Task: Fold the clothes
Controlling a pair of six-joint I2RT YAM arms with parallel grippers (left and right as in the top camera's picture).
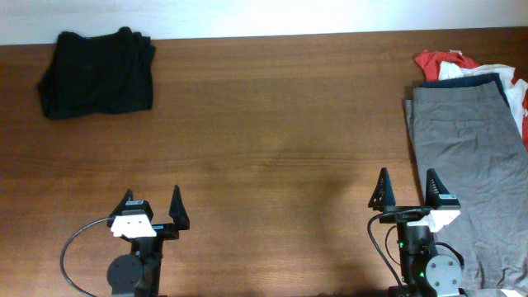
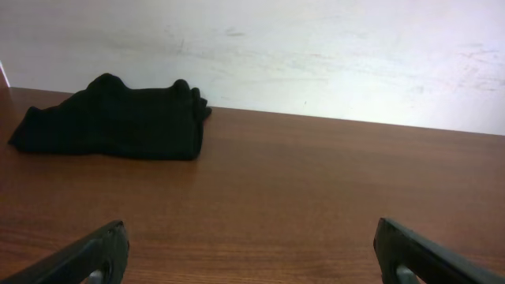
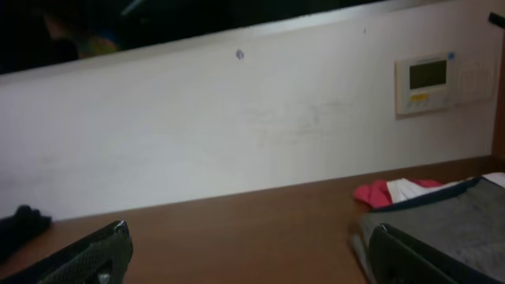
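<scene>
A folded black garment (image 1: 97, 73) lies at the table's far left corner; it also shows in the left wrist view (image 2: 114, 118). Grey trousers (image 1: 462, 157) lie flat on a pile at the right edge, over a dark blue garment (image 1: 462, 80) and a red and white garment (image 1: 441, 62). The pile also shows in the right wrist view (image 3: 450, 221). My left gripper (image 1: 152, 204) is open and empty near the front edge. My right gripper (image 1: 406, 188) is open and empty, its right finger beside the grey trousers.
The brown wooden table (image 1: 272, 140) runs between the two garment spots. A white wall (image 2: 316, 55) stands behind the far edge, with a wall panel (image 3: 430, 79) on it at the right.
</scene>
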